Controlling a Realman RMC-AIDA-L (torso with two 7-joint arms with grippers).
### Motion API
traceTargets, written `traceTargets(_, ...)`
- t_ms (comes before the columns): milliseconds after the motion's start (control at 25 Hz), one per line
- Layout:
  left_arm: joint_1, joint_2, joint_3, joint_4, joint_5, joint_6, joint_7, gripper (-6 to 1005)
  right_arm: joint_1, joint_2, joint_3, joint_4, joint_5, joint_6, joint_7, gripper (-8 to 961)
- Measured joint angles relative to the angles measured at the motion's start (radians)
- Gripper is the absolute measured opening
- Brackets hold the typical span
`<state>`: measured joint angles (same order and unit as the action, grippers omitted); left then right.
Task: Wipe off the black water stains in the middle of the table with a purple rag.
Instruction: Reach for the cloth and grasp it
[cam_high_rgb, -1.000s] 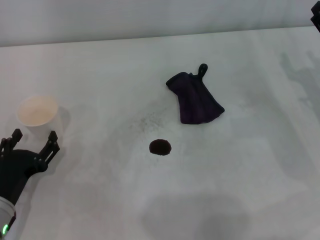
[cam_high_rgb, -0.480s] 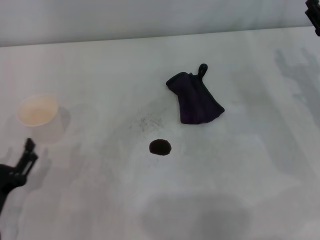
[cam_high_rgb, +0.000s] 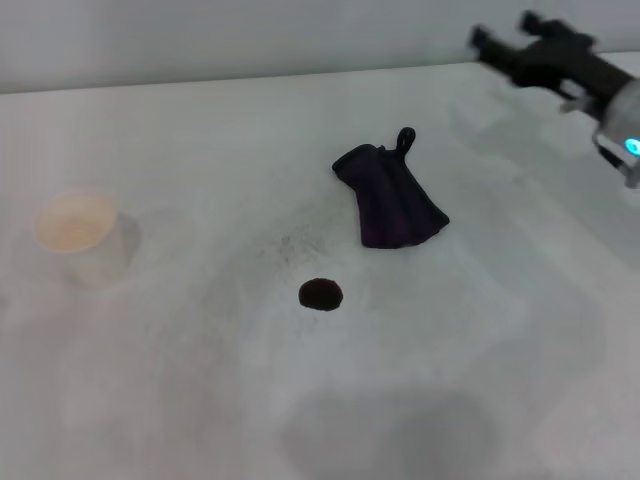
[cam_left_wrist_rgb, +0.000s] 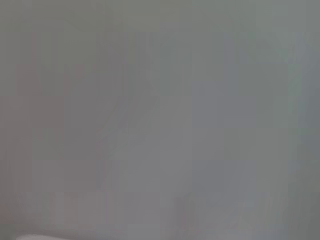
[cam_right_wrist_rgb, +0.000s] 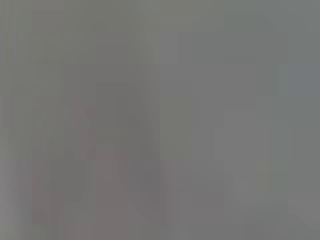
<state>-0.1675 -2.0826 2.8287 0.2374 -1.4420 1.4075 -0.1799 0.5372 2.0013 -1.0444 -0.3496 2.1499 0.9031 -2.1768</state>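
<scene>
purple rag lies loose on the desk, just behind the black water stains. right claw hovers well behind the rag, looks spread wide, holding nothing, probably to grab it.

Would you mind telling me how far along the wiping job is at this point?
Nothing is wiped yet: the black water stains sit whole on the table. In hand: the right gripper hangs over the far right of the table, beyond the purple rag, which lies untouched just behind the blot. Left to do: grasp the rag and wipe.
</scene>
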Motion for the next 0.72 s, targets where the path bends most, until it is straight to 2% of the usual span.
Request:
traceTargets(120,-0.041,0.000,0.000,-0.023,-0.058,-0.017,-0.022,884,-0.004,-0.002,-0.143,-0.125,-0.098,-0.123,0.137,841)
traceTargets(240,-0.086,0.001,0.000,-0.053,-0.091,-0.054,-0.027,884,-0.005,0.000,-0.204,-0.245,-0.308,-0.187,0.335,841)
traceTargets(520,-0.171,0.002,0.000,-0.102,-0.189,-0.151,-0.027,884,0.003,0.007,-0.280,-0.480,-0.794,-0.101,0.832,841)
traceTargets(720,-0.206,0.003,0.000,-0.139,-0.196,-0.182,-0.027,884,0.006,0.010,-0.373,-0.654,-1.096,-0.043,1.208,840)
